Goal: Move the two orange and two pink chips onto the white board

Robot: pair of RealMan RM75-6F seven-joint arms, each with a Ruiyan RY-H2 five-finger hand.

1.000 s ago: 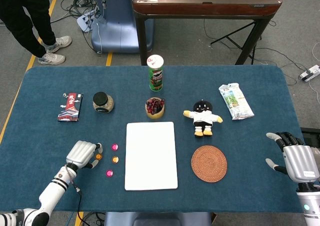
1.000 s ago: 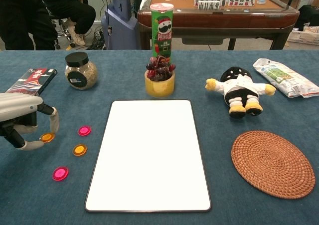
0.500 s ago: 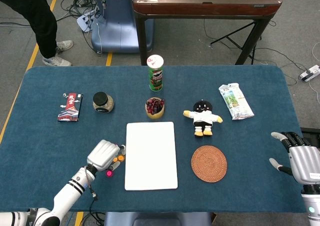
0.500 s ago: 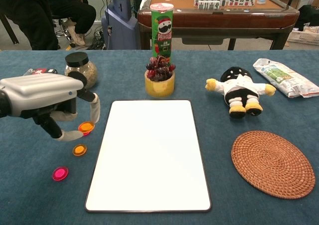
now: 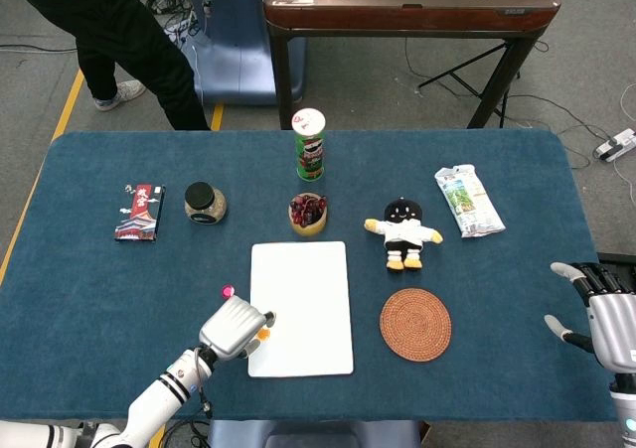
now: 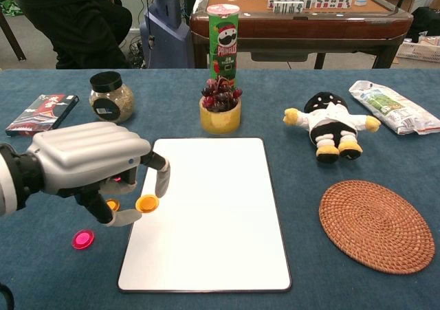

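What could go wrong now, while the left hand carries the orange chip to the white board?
The left hand pinches the orange chip only at its fingertips, right at the white board edge; released early, it might land on the cloth. The hand also hangs close over the other chips and might knock them.

"PRINGLES" is printed on the green can [image 6: 223, 40] standing at the far middle of the table. Print on the red-and-black packet [image 6: 42, 113] at far left and on the snack bag [image 6: 393, 106] at far right cannot be read.
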